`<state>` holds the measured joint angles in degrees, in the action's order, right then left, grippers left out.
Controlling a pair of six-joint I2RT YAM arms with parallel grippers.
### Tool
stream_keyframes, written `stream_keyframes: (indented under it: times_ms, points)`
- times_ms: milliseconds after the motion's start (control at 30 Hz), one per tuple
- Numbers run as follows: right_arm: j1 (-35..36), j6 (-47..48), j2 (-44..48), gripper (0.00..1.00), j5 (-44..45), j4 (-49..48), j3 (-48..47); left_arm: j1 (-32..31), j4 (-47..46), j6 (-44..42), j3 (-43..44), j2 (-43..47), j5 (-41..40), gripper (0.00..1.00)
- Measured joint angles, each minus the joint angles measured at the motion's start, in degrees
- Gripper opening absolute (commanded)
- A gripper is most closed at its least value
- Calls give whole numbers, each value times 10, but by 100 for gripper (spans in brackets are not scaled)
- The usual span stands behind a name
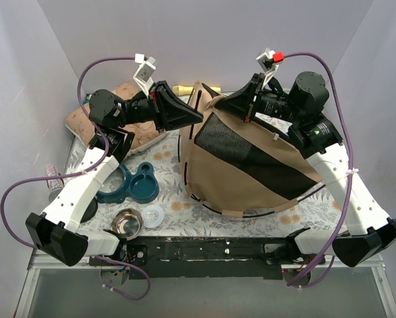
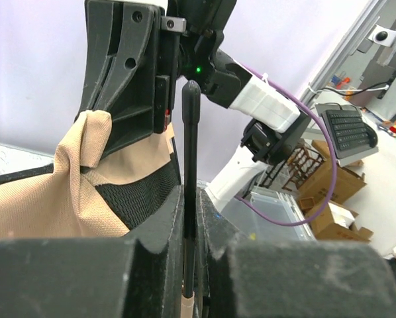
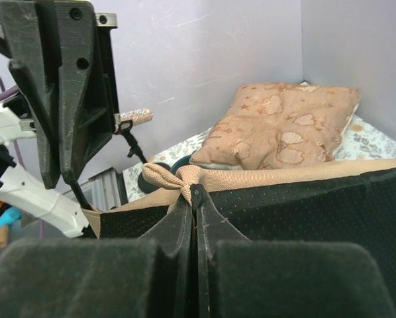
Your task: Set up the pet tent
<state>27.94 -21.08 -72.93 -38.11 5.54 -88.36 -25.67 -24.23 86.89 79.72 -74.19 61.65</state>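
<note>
Seemingly the job is only partway. The pet tent (image 1: 251,165) sits on the right half of the table (image 1: 185,215), half-raised, its tan shell slumped and creased, with the mesh panel (image 1: 224,142) facing up. The left gripper (image 1: 197,116) is clenched on a thin black pole (image 2: 191,159) at the tent's far-left top. Beside it, the right gripper (image 1: 219,106) pinches bunched tan fabric. By my judgement, seating the poles and tensioning the shell remain.

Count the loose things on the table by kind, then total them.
tent: 1
cushion: 1
teal stand: 1
steel bowl: 1
white dish: 1
yellow item: 1
glitter tube: 1
dark round item: 1
Total: 8
</note>
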Motion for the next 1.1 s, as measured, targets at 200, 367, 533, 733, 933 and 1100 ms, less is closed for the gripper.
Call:
stream_keyframes:
  times_ms: [200,367,533,733,933,1100]
  points:
    - [0,35,-1,32,-45,59,-3,4,16,6,-25,3,47,0]
    - [-10,96,-2,40,-76,156,-20,25,37,2,-32,4,78,0]
    - [-20,163,-2,19,-92,249,-39,41,45,1,-32,4,96,0]
    - [-21,165,-2,1,-103,258,-39,39,45,13,-33,4,120,0]
    - [-20,84,-3,1,-122,183,-17,12,85,10,-33,-9,151,0]
    - [-20,42,-9,1,-136,164,-7,4,148,-4,-33,-29,171,0]
